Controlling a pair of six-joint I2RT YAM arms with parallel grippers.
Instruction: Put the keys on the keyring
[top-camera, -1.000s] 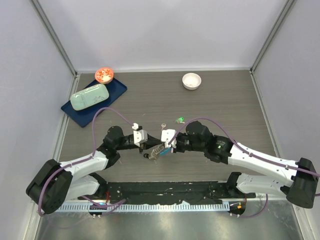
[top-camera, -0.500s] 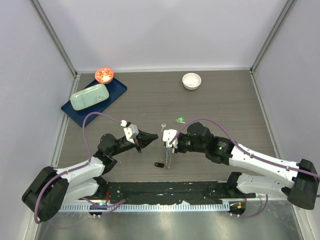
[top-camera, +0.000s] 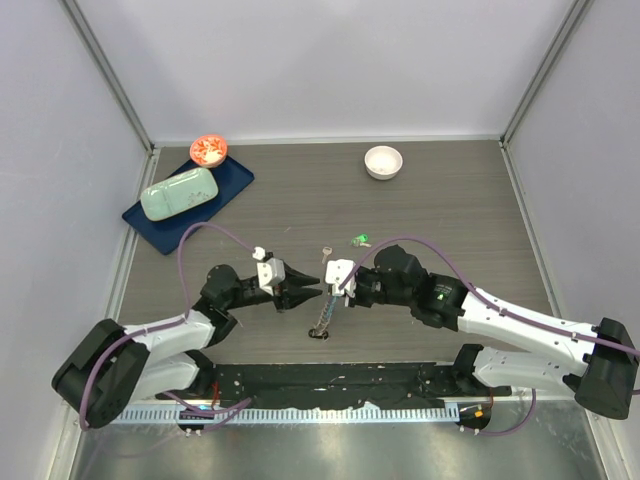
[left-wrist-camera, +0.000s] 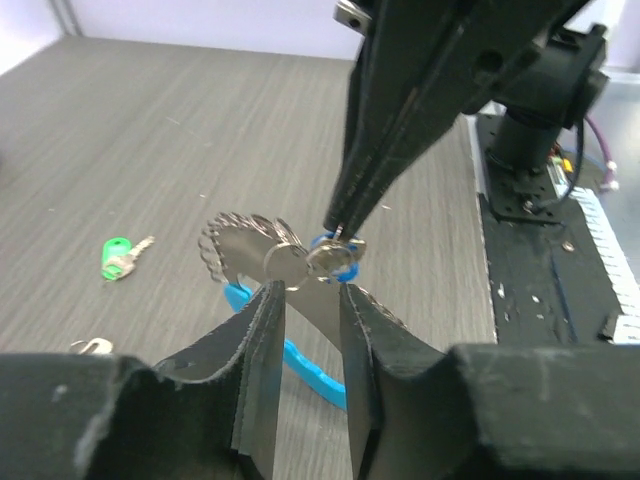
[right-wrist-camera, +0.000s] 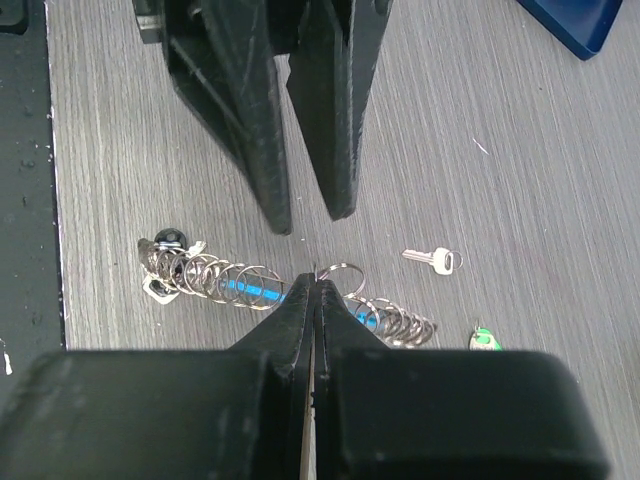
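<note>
The keyring (top-camera: 322, 318) is a silvery coiled chain with a light-blue strip (left-wrist-camera: 300, 362). It hangs from my right gripper (top-camera: 334, 283), which is shut on one of its loops (right-wrist-camera: 340, 272). Its lower end, with a black-headed key (right-wrist-camera: 168, 239), rests on the table. A blue key head (left-wrist-camera: 336, 262) sits at the held loop. My left gripper (top-camera: 312, 291) is open, its tips (left-wrist-camera: 305, 295) just short of the chain and facing the right gripper. A plain silver key (top-camera: 326, 252) and a green-headed key (top-camera: 360, 239) lie loose on the table behind.
A white round bowl (top-camera: 383, 161) stands at the back right. A dark blue tray (top-camera: 235, 180) with a pale green object (top-camera: 179, 193) and a red bowl (top-camera: 208, 150) are at the back left. Grey walls enclose the table.
My left gripper let go of the keyring, pulled away, then came back toward the right gripper. The keyring now hangs from the right gripper alone, straighter down than before.
</note>
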